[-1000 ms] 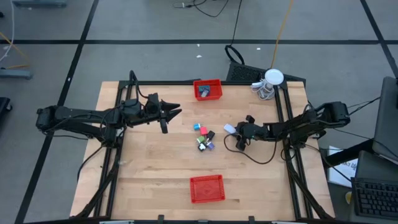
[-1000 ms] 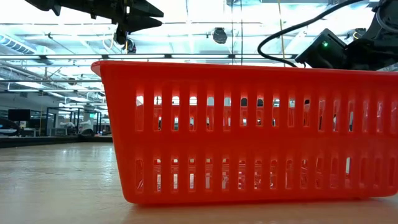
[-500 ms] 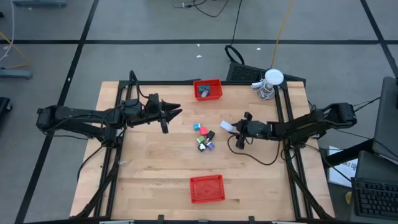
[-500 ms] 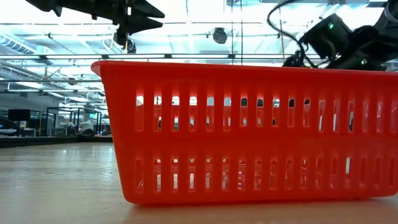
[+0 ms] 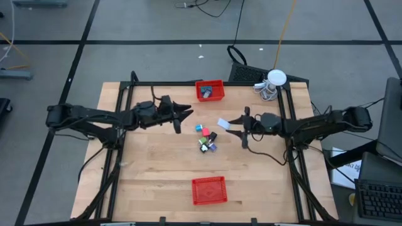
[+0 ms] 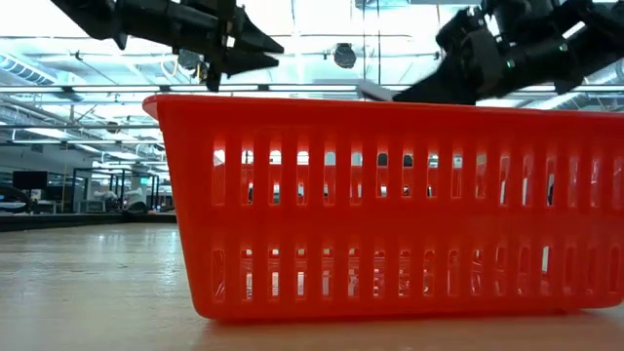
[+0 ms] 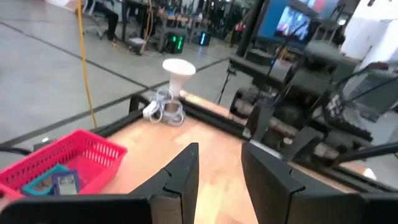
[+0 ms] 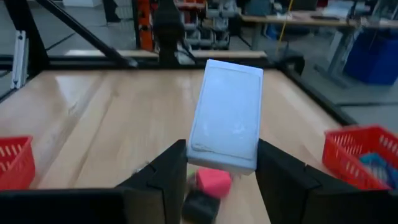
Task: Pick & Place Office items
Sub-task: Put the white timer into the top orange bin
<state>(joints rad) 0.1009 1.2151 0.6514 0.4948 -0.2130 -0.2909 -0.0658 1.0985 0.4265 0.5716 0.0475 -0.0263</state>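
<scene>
Two red baskets on the bench [image 5: 151, 182].
Far basket [image 5: 210, 90] holds seemingly blue items; near basket [image 5: 208, 190] bare. Right tool [image 5: 233, 125] grasps white box [image 5: 223, 123]; left tool [image 5: 186, 114] released.

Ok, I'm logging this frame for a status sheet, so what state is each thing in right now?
Right pincer: shut on white card, held above the table.
Left pincer: open, empty, in the air.
Far basket: upright, items inside.
Near basket: upright, looks empty.
Small items: loose in a cluster mid-table.
Cable: coiled at the far corner.
</scene>
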